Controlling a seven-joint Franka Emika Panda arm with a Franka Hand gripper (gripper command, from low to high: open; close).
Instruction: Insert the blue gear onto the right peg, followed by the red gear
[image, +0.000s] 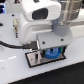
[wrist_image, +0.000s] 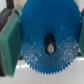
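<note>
The gripper (wrist_image: 44, 37) holds the blue gear (wrist_image: 47, 37) flat, its green pads (wrist_image: 8, 40) pressed against the gear's toothed rim on either side. Straight below, the peg (wrist_image: 50, 48) shows through the centre hole, slightly off the hole's middle, over the plate (image: 34, 60). That small offset probably decides the descent. The red gear is not visible.

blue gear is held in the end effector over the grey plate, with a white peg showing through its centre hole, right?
Yes: the peg seen through the blue gear is white, per the wrist view. The end effector does hold it over the grey plate.
</note>
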